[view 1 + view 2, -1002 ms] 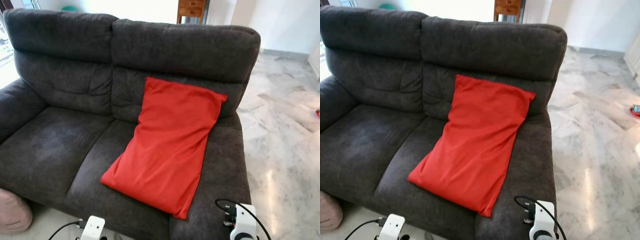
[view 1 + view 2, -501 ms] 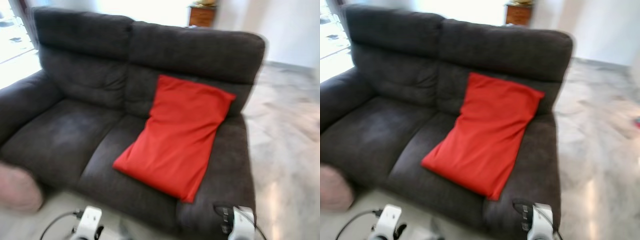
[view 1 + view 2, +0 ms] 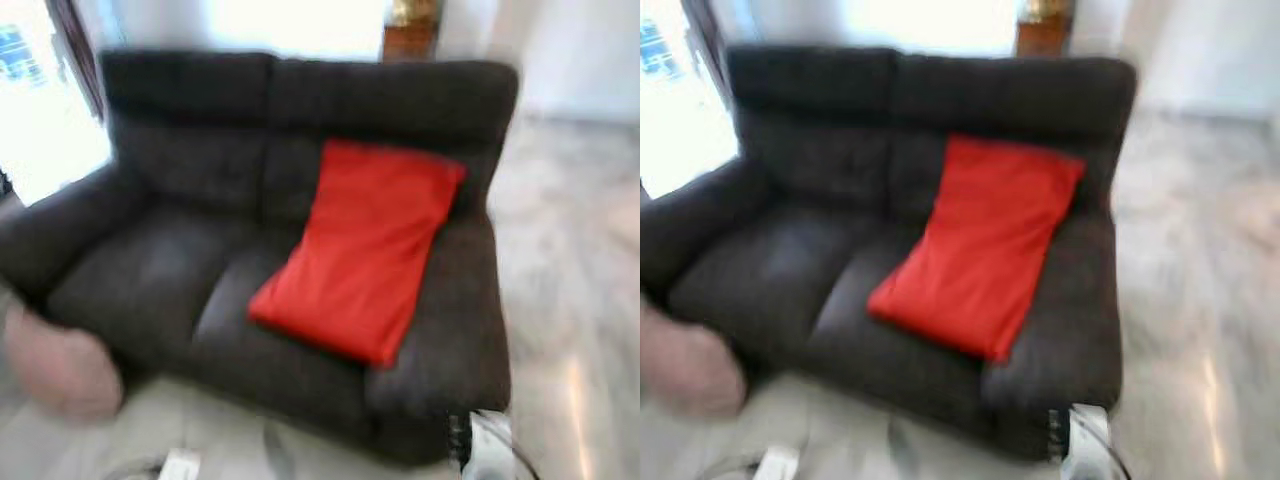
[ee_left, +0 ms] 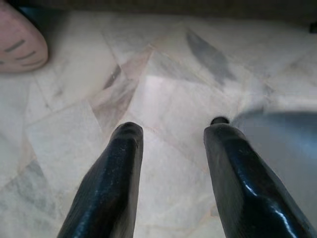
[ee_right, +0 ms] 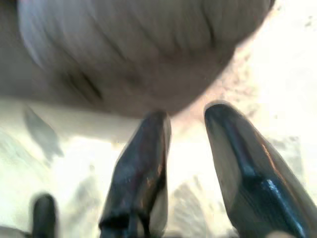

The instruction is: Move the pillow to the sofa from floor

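Note:
A red pillow (image 3: 365, 250) lies on the right seat of the dark grey sofa (image 3: 150, 270), its top end leaning against the backrest. The head views are blurred. My left gripper (image 4: 171, 133) hangs low over the marble floor (image 4: 163, 79), open, with nothing between its black fingers (image 4: 114, 173). Down by the sofa's lower front, over the floor, my right gripper (image 5: 185, 116) is open and holds nothing. Both arms' white wrists, left (image 3: 178, 466) and right (image 3: 490, 448), sit at the bottom edge of the head view.
A pink cushion-like object (image 3: 60, 365) lies on the floor by the sofa's left front corner, also in the left wrist view (image 4: 20, 44). Open marble floor (image 3: 580, 300) stretches to the right of the sofa. A wooden cabinet (image 3: 408, 38) stands behind it.
The whole picture has shifted and blurred: the camera has drawn back, so the sofa looks smaller and more of the pink object shows. The red pillow keeps its place on the sofa.

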### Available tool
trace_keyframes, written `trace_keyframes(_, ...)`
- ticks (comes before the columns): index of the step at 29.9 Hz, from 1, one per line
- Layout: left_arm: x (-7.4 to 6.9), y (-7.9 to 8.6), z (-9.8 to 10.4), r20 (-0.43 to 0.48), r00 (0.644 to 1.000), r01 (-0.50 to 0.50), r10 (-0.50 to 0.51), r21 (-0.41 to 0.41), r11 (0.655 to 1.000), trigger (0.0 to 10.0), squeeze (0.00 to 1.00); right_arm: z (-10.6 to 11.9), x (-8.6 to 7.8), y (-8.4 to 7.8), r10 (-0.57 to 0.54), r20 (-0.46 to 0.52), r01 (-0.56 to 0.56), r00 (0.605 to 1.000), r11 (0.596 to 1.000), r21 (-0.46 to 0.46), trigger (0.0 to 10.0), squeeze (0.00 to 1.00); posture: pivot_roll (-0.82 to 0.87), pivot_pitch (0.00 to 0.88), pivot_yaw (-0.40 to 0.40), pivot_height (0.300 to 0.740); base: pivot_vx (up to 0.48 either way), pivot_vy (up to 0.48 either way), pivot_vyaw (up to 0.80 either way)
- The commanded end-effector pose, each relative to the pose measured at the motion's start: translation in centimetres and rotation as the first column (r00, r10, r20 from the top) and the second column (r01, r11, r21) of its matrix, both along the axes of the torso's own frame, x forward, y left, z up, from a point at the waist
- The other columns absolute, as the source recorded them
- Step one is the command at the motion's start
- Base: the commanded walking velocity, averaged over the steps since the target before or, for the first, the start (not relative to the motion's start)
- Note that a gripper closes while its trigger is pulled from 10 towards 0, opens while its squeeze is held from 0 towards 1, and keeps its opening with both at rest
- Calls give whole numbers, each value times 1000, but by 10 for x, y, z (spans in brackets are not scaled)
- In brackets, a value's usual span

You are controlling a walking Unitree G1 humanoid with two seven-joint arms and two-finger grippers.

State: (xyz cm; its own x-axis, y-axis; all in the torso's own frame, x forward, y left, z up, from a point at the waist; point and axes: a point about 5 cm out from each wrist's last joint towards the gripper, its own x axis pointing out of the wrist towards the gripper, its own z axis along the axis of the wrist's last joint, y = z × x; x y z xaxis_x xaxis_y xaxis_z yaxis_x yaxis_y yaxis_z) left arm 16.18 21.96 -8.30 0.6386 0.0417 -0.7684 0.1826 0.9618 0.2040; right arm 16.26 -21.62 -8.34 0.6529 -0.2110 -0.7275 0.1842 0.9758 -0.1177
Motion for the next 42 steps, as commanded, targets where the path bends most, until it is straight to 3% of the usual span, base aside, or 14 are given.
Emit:
trace_keyframes(1, -1, -1, -1, -15, 1000, 2, -2, 0, 1000, 10000, 0, -3, -2, -1, 22, -64, -23, 998, 1000, -19, 10000, 0, 43, 23, -9, 740, 0, 0, 0)
trace_keyframes(5, -1, -3, -2, -16, 1000, 4, -4, -1, 1000, 10000, 0, -11, -20, -6, 33, -187, -41, 982, 998, -38, 10000, 0, 40, 24, -7, 740, 0, 0, 0)
trace_keyframes(14, -3, -1, -2, -24, 999, 22, -22, 10, 1000, 10000, 0, -19, -39, -2, -11, -286, 11, 958, 1000, -2, 10000, 0, 21, 41, 25, 740, 0, 0, 0)
trace_keyframes(24, 0, 5, 0, -38, 999, 29, -28, 17, 999, 10000, 0, -19, -32, 9, 47, -238, -39, 970, 999, 38, 10000, 0, 0, 57, 50, 740, 0, 0, 0)
trace_keyframes(34, 9, 0, 2, -23, 1000, 2, -2, 9, 1000, 10000, 0, -18, -33, 6, 35, -239, -29, 970, 999, 30, 10000, 0, 31, 45, 26, 740, 0, 0, 0)
trace_keyframes(42, 5, -2, 0, -31, 999, -8, 8, 5, 1000, 10000, 0, -16, -25, 8, 47, -210, -42, 977, 999, 28, 10000, 0, 31, 45, 25, 740, 0, 0, 0)
